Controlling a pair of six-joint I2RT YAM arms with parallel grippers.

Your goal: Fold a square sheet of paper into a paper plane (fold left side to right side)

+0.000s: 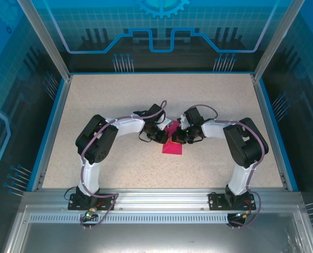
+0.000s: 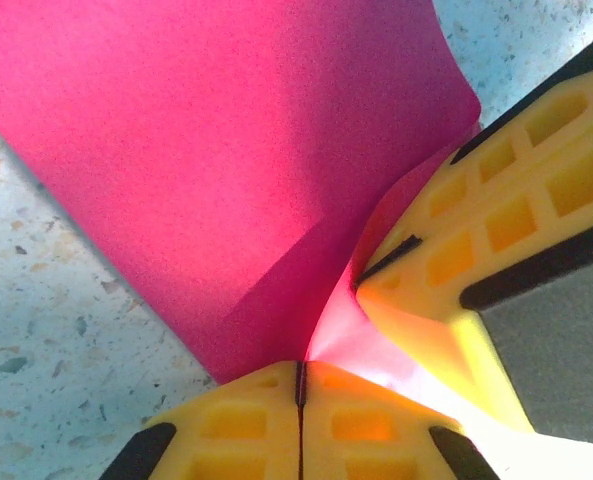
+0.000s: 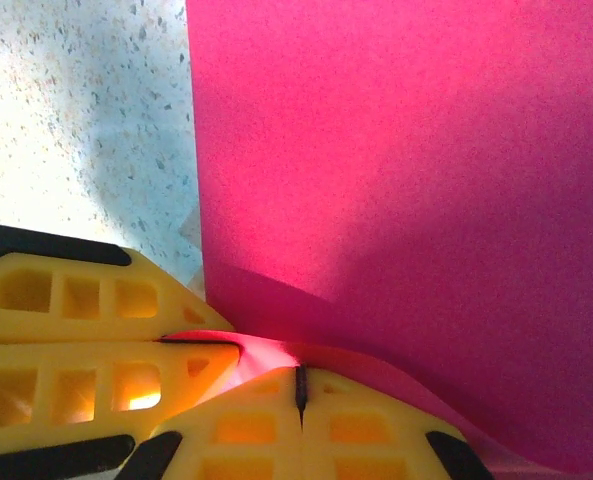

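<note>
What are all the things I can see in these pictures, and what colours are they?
square sheet of paper: one, pink, middle of the table between the two grippers, partly lifted.
table: one, speckled beige with a blue rim, under everything.
metal rail: one, silver, along the table's near edge.
walls: blue with line patterns, around the table.
left arm: one, black and white, bolted to the rail on the left.
right arm: one, black and white, bolted on the right.
left gripper: one, yellow and black, shut on the paper.
right gripper: one, yellow and black, shut on the paper.
</note>
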